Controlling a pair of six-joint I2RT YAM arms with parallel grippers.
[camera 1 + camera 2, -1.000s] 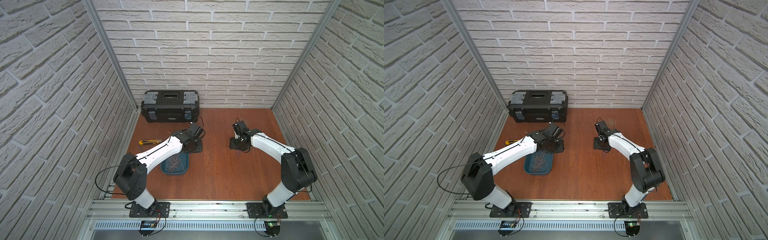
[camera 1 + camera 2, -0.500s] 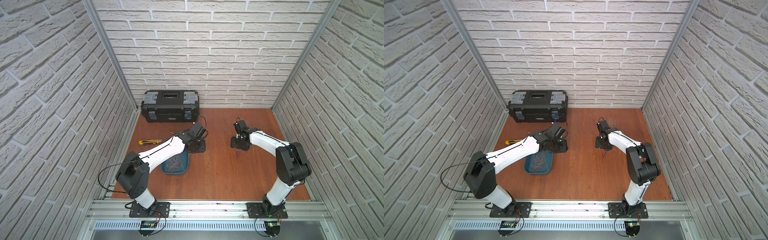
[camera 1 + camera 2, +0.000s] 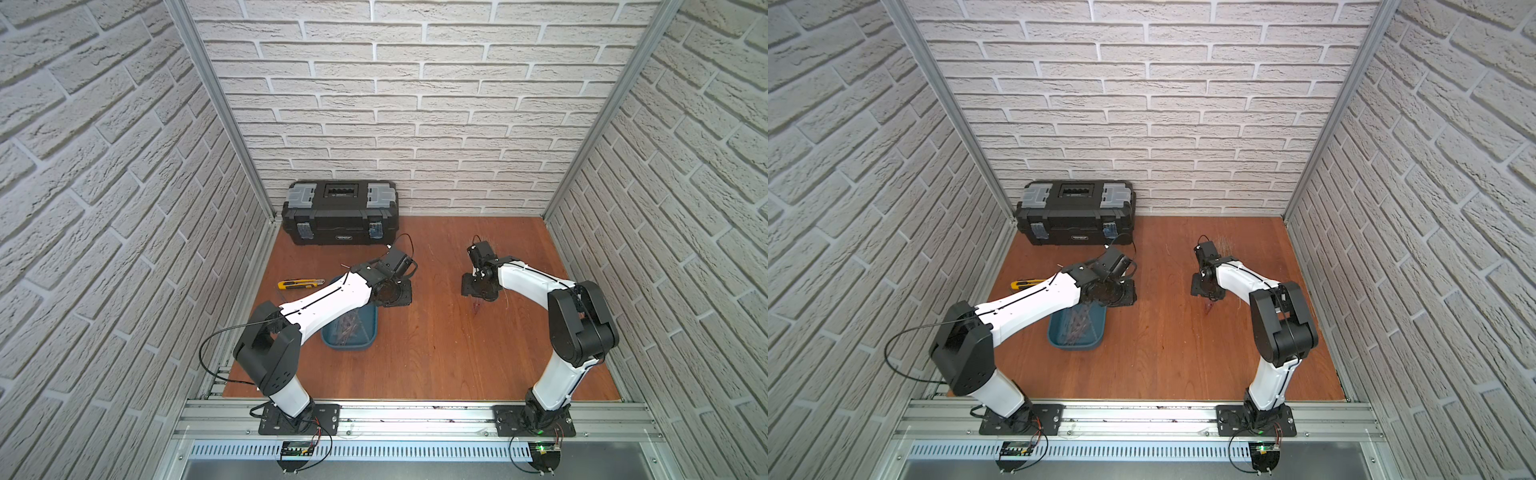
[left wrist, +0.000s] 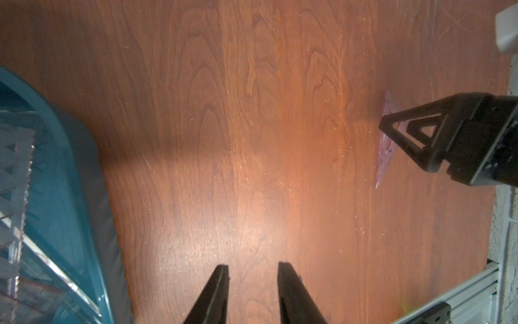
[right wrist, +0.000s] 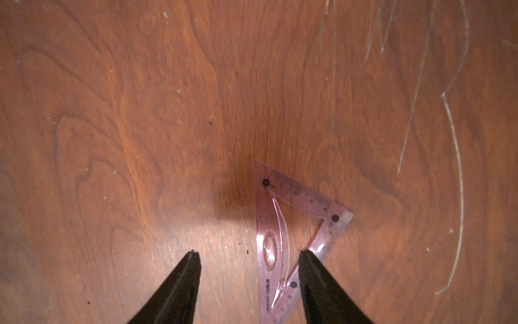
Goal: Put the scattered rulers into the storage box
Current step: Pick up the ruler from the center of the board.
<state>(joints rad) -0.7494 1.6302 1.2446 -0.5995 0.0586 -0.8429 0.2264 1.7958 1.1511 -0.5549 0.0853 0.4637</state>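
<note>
— Pink set square (image 5: 269,252) is lying flat on the table (image 5: 112,112), right gripper (image 5: 249,252) gaping wide over it.
— The left gripper (image 4: 253,265) is hovering near the box (image 4: 64,168), narrowly parted, empty.

The teal storage box (image 3: 1056,333) on the desk (image 3: 1163,357) holds heaped rulers (image 3: 1077,326); a pink set square (image 3: 1209,307) lies by the right claw (image 3: 1207,296).

We've got both top views parked up high at the front, looking down and back, so they share the whole reddish-brown wooden floor (image 3: 415,357). The left wrist view peers past the black left gripper (image 4: 252,270), close to the boards. The right wrist view peers past the black right gripper (image 5: 248,254), closer still. Both wrist views catch the same pink see-through triangular set square (image 5: 268,246).
</note>
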